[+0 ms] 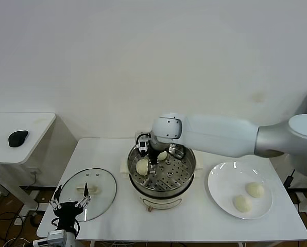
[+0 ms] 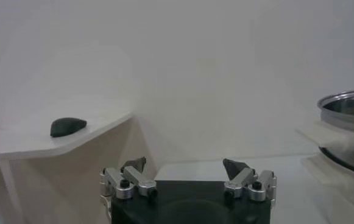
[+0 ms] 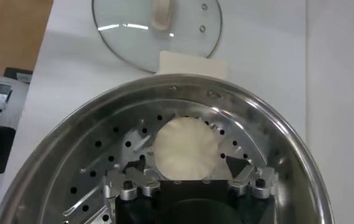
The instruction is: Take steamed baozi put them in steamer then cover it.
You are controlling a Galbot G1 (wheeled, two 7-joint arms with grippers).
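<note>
Spread jaws mark the left gripper (image 1: 70,205), which hangs low at the near left edge of the white table (image 1: 117,213), its dark fingertips pointing toward the cover (image 1: 87,194) and nothing between them; the left wrist view shows the same gripper (image 2: 186,167) with its two tips well apart over bare tabletop. That cover, a clear glass lid with a metal rim and a cream handle, lies flat on the table just beyond the left gripper and to the left of the steamer (image 1: 161,175). At the middle of the table the right gripper (image 1: 150,153) reaches down into the steamer from the right, and its jaws stand apart on either side of a baozi (image 1: 142,166) that rests on the perforated tray near the pot's left wall. In the right wrist view the gripper (image 3: 189,167) has its fingers either side of that pale round bun (image 3: 184,149), which sits on the tray; whether the fingertips touch the dough cannot be told. A second bun (image 1: 163,155) shows partly behind the gripper, farther back in the pot. To the right of the steamer a white plate (image 1: 220,177) carries two more baozi, one (image 1: 242,203) nearer and one (image 1: 255,190) just behind it. Farther off to the left, a separate side table (image 1: 32,128) bears a dark computer mouse (image 1: 17,138).
</note>
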